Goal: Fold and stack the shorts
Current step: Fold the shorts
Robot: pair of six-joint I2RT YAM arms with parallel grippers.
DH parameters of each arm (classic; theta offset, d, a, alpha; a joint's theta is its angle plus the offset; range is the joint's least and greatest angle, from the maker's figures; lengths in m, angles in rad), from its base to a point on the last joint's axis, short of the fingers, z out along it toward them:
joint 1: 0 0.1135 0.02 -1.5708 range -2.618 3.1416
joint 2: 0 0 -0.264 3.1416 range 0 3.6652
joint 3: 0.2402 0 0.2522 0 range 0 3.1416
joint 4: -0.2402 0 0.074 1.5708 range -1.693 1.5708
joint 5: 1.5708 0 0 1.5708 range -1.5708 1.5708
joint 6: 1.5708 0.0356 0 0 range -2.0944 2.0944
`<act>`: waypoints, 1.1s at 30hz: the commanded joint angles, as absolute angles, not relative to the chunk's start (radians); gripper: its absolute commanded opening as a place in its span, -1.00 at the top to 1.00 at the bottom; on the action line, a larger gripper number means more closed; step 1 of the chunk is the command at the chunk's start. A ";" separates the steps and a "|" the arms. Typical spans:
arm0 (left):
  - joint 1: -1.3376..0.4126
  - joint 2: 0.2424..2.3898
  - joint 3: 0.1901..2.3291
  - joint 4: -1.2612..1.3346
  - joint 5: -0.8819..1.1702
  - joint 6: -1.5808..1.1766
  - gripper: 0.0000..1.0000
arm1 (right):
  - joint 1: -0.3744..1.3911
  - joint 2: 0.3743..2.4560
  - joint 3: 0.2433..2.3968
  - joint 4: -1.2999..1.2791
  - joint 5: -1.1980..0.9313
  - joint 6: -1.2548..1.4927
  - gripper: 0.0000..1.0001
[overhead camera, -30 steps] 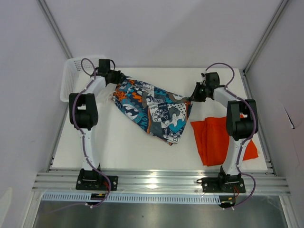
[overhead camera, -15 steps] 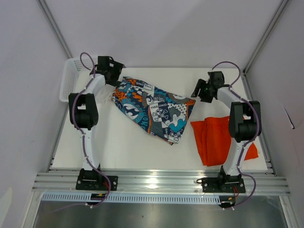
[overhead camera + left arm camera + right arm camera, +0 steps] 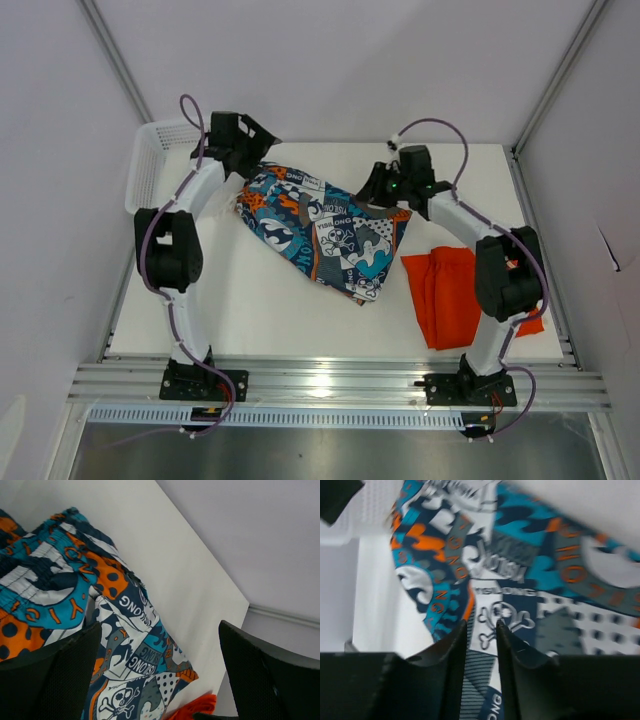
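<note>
The patterned shorts lie spread on the white table, running from back left to front centre. They also cover the left and lower part of the left wrist view and fill the right wrist view. My left gripper hangs wide open just above their back left corner, and its fingers hold nothing. My right gripper hovers over their back right edge. Its jaws stand a narrow gap apart with nothing between them. The orange shorts lie folded at the right front, and an orange edge shows in the left wrist view.
A white mesh basket stands at the table's back left corner, beside my left arm, and shows in the right wrist view. Metal frame posts and grey walls close in the table on both sides.
Both grippers have let go of the patterned shorts, which now lie flat. The left gripper opened wide and lifted back. The right arm swung left over the shorts.
</note>
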State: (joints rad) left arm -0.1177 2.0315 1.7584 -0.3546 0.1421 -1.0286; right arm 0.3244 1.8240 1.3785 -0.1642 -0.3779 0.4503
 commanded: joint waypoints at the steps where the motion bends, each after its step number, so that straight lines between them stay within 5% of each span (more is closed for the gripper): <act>1: -0.130 1.953 1.700 -0.279 0.192 -0.919 -0.98 | 0.385 1.925 1.374 0.004 -0.538 0.615 0.55; 4: -0.130 1.944 1.678 -0.239 0.227 -0.852 -0.98 | 0.441 1.995 1.381 0.092 -0.604 0.678 0.84; 7: -0.130 1.925 1.671 -0.244 0.226 -0.795 -0.98 | 0.491 2.049 1.388 0.097 -0.626 0.695 0.90; 18: -0.129 1.832 1.580 -0.219 0.206 -0.735 -0.98 | 0.614 2.037 1.356 -0.382 -0.319 0.483 0.95; 28: -0.130 1.750 1.484 -0.238 0.207 -0.712 -0.98 | 0.644 1.780 1.062 -0.512 -0.123 0.385 0.95; 33: -0.133 1.625 1.335 -0.250 0.155 -0.710 -0.98 | 0.603 1.683 1.109 -0.540 -0.116 0.373 0.89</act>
State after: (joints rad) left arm -0.1326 1.7329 1.3979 -0.2512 0.1928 -0.7391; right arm 0.6254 1.7500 1.0660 -0.4988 -0.1719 0.4110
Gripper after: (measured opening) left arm 0.990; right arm 0.047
